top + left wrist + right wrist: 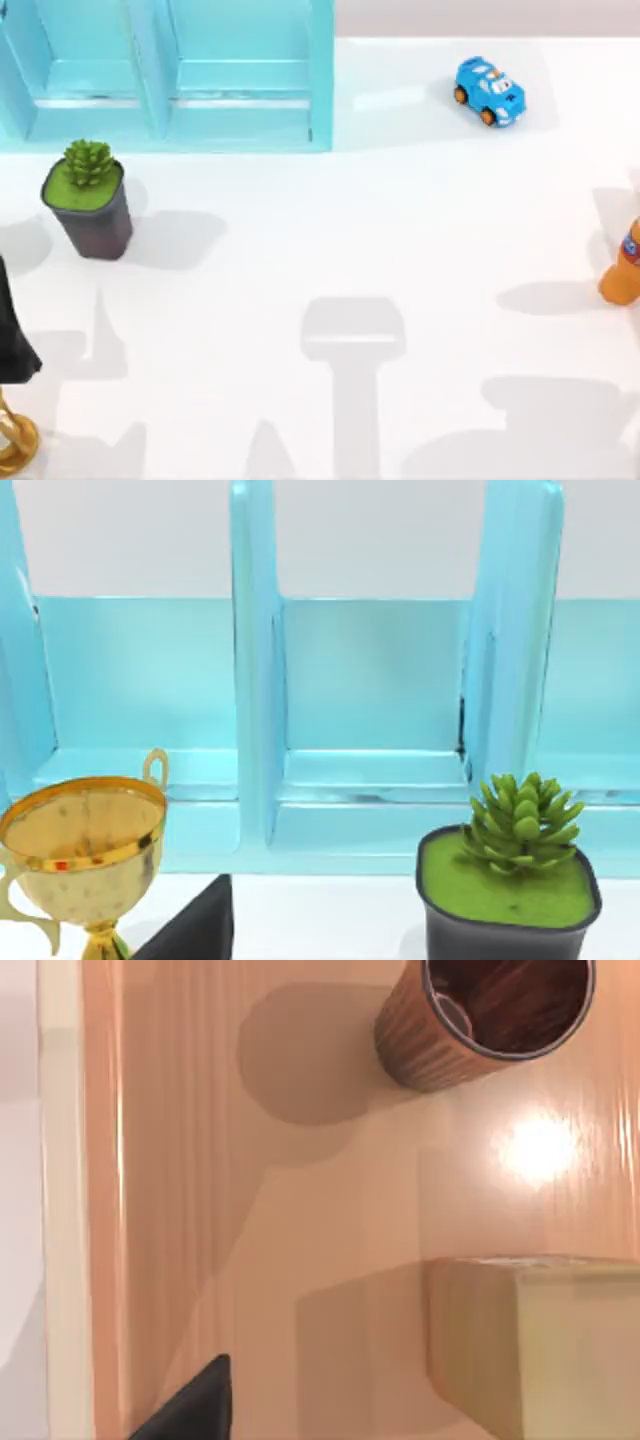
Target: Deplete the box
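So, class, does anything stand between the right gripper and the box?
Nothing visible: bare wood lies between the right gripper's fingertip and the box; the ribbed cup stands aside, apart from it.

- Setting was a rendered simulation tabletop: plain white table point(400, 220), no room visible.
- Props looked staged: blue shelf unit point(240, 90), toy car point(489, 92), potted succulent point(88, 198), gold trophy point(85, 845).

We see a pale blue shelf point(370, 730) with upright dividers, a gold trophy cup point(82, 840) near it, and a green succulent point(522, 820) in a dark pot point(505, 935).
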### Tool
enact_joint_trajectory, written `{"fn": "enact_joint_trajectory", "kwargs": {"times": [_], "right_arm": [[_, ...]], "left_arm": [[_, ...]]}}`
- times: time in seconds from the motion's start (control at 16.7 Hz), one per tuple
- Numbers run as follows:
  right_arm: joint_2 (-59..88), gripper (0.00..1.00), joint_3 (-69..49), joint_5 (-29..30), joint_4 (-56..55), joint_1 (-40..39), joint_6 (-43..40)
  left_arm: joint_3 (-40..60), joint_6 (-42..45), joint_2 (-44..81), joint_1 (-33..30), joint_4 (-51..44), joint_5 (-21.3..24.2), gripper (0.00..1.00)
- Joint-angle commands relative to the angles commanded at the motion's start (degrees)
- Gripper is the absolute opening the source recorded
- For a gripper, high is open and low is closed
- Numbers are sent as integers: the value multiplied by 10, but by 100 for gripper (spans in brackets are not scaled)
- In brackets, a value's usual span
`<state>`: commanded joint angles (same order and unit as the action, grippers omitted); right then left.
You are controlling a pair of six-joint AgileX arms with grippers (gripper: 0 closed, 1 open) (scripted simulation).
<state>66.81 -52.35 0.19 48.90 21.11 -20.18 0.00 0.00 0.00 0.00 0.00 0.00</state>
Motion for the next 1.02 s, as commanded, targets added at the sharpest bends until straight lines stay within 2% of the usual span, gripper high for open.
{"fn": "enact_joint_trajectory", "kwargs": {"times": [0.24, 0.48, 1.02], "right_arm": [[177, 100, -140, 0, 130, 55, -52], [266, 100, -222, 0, 210, 93, -89], [282, 100, -214, 0, 199, 98, -93]], "left_arm": [[0, 0, 0, 0, 0, 0, 100], [0, 0, 0, 0, 0, 0, 100], [0, 0, 0, 0, 0, 0, 100]]}}
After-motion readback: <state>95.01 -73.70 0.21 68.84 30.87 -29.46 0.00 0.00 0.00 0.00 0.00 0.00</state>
